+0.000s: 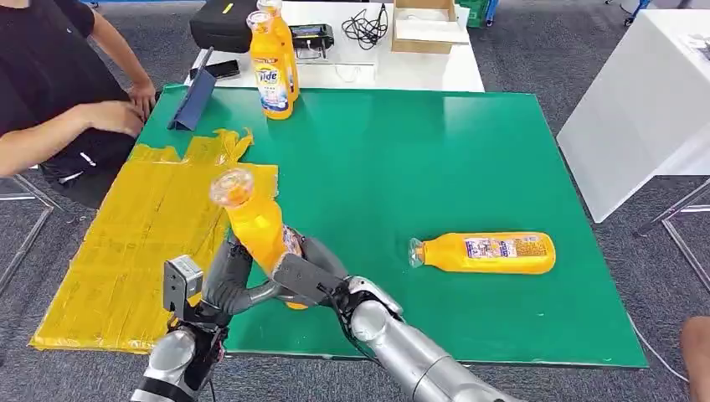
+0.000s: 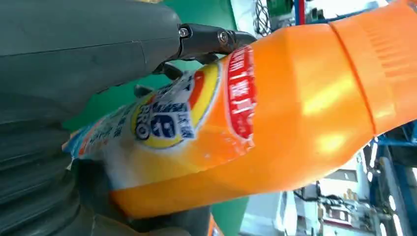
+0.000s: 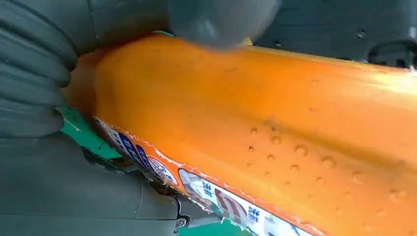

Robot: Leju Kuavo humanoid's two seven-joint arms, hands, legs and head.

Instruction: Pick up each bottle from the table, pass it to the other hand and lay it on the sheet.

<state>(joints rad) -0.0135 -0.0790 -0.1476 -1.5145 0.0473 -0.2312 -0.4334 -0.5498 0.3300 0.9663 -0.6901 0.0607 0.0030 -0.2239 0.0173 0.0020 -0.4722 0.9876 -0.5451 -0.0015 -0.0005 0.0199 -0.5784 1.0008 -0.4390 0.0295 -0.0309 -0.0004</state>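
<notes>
Both my hands are at one bottle right now. My left hand [image 1: 224, 280] is open at the lower body of the orange bottle [image 1: 255, 230] on the sheet side, and my right hand [image 1: 306, 272] clamps the same bottle from the other side, fingers closed around it. The bottle stands nearly upright, tipped a little toward the sheet, its clear cap end up, lifted above the near edge of the green table [image 1: 435, 159]. On the left wrist camera I see the label facing me, with a dark fingertip [image 2: 216, 37] near the bottle's [image 2: 295, 113] shoulder. On the right wrist camera the orange wall [image 3: 275, 113] carries small droplets, my thumb [image 3: 221, 19] bearing on it.

Further out, the yellow sheet [image 1: 142, 226] lies crumpled along the table's left side, just beside my hands. A second orange bottle [image 1: 486, 253] lies on its side on the green, well apart to the right, cap pointing left. Two more bottles [image 1: 274, 63] stand upright at the far edge. A person's arm [image 1: 75, 126] rests at the far left corner, near a blue tablet stand [image 1: 194, 100].
</notes>
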